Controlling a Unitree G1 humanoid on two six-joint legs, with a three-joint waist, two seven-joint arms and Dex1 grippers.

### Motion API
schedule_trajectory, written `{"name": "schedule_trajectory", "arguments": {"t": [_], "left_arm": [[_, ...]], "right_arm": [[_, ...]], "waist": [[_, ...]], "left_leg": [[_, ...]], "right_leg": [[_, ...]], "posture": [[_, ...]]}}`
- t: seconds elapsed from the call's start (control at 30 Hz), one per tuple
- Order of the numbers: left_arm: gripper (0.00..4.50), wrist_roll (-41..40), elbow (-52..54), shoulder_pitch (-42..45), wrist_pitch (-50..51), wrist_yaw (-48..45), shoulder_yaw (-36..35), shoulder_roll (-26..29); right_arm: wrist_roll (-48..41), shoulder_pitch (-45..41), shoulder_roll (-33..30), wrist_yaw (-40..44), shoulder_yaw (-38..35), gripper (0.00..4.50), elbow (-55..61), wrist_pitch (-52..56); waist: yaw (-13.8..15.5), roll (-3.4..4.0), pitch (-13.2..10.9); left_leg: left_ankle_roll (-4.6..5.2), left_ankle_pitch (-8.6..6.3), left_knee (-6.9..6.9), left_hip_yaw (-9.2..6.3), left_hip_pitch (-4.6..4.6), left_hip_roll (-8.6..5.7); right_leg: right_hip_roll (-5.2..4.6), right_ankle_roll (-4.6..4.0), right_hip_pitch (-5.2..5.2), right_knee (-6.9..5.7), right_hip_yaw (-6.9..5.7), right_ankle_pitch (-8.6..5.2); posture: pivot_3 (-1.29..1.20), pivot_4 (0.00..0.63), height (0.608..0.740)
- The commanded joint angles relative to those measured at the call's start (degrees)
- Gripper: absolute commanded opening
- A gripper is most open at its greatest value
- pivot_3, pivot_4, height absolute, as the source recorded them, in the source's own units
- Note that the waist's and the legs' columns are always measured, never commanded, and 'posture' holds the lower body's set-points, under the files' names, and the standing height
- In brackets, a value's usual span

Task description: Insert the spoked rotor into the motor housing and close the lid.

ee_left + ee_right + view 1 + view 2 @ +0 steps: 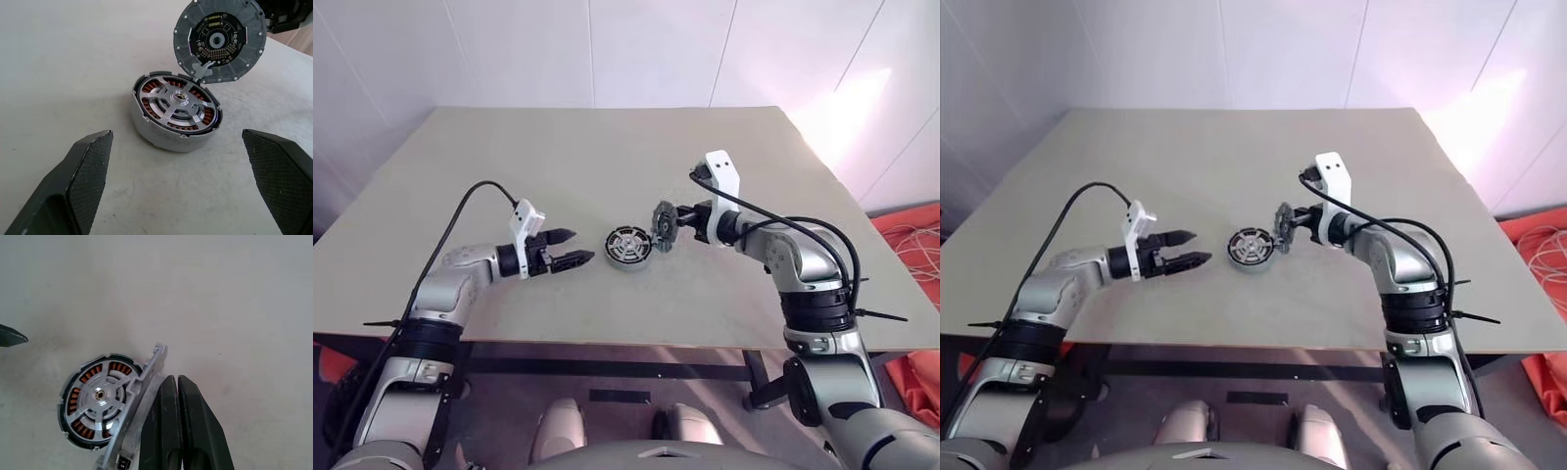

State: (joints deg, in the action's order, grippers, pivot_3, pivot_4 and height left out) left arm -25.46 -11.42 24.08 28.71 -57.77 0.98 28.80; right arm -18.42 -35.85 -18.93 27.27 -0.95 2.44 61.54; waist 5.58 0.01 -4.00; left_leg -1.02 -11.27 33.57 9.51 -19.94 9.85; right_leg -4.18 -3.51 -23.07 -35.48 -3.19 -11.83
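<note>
Right gripper (677, 221) is pinched shut on the lid (663, 226) — the fingers (188, 426) close flat together over its rim, and the disc is carried on edge, tilted, its inner face turned toward the housing (628, 247). Likely held that way so it can be swung down flat onto the open cup. In the left wrist view the lid (220, 43) hangs just above and behind the housing (176, 110), its lower edge near the housing rim; whether they touch I cannot tell.

Left gripper (576, 247) stands with jaws wide open, holding nothing, fingers (80, 178) pointing toward the housing from its left, well above the table, near it but apart. Looks like a ready pose to steady the cup while the lid comes down.

The housing sits upright on the table (607, 157), roughly midway between both grippers. The rotor (183, 100) is already seated inside — silver spokes and hub lie flush over the coppery windings. So insertion reads as done; lid closing is the step in hand.

Risk, as a judgement: the lid is gripped by the edge only, so it could land cocked or slip on contact, and the housing is loose on the table and may slide if pushed off-centre.

Counts — one housing, one rotor, one lid, two grippers, one table.
</note>
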Motion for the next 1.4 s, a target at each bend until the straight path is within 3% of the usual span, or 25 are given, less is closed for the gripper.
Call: {"name": "schedule_trajectory", "arguments": {"t": [0.03, 0.23, 0.87, 1.13, 1.4], "left_arm": [[4.50, -0.49, 1.96, 0.22, -0.66, 0.58, -2.36, 0.89], [4.50, -0.54, 2.64, -0.02, -0.69, 1.37, -2.97, 0.91], [4.50, -0.66, 4.61, -0.59, 0.43, 2.21, -4.07, 1.60], [4.50, -0.40, 3.63, -0.17, -0.05, 2.15, -3.76, 0.99], [4.50, -0.09, 2.42, 0.37, -0.60, 1.55, -3.43, 0.62]], "right_arm": [[-1.34, -3.00, 3.10, -1.20, 0.94, 0.04, 1.35, 0.15], [1.11, -3.81, 10.14, -5.23, 4.20, 0.04, -1.52, -1.95], [4.04, -8.47, 16.52, -10.60, 1.80, 0.04, -21.17, -14.76], [0.35, -7.31, 13.90, -6.98, -3.05, 0.04, -16.31, -19.28], [-3.57, -0.29, 1.46, 0.67, -5.69, 0.04, -3.94, -14.48]], "waist": [[-0.09, 0.00, 0.00], [-0.14, 0.00, 0.00], [-0.25, -0.02, 0.00], [-0.15, -0.03, 0.00], [0.09, -0.05, 0.00]], "left_leg": [[0.00, 0.00, 0.00, 0.00, 0.01, 0.00], [-0.05, 0.02, -0.02, -0.01, 0.07, 0.02], [-0.05, 0.02, -0.03, -0.05, 0.00, -0.02], [-0.04, 0.01, -0.03, -0.05, -0.02, -0.03], [-0.03, 0.01, -0.04, -0.05, -0.03, -0.04]], "right_leg": [[0.00, 0.00, 0.00, 0.00, 0.00, 0.00], [0.00, 0.02, -0.01, -0.04, 0.00, -0.01], [-0.01, 0.01, -0.01, -0.01, 0.00, 0.00], [-0.01, 0.00, -0.01, 0.00, 0.00, 0.00], [-0.01, 0.01, 0.01, 0.02, 0.00, 0.00]], "posture": [[0.00, 0.000, 0.740], [0.00, 0.000, 0.740], [0.00, 0.000, 0.740], [0.00, 0.000, 0.740], [0.00, 0.000, 0.740]]}}
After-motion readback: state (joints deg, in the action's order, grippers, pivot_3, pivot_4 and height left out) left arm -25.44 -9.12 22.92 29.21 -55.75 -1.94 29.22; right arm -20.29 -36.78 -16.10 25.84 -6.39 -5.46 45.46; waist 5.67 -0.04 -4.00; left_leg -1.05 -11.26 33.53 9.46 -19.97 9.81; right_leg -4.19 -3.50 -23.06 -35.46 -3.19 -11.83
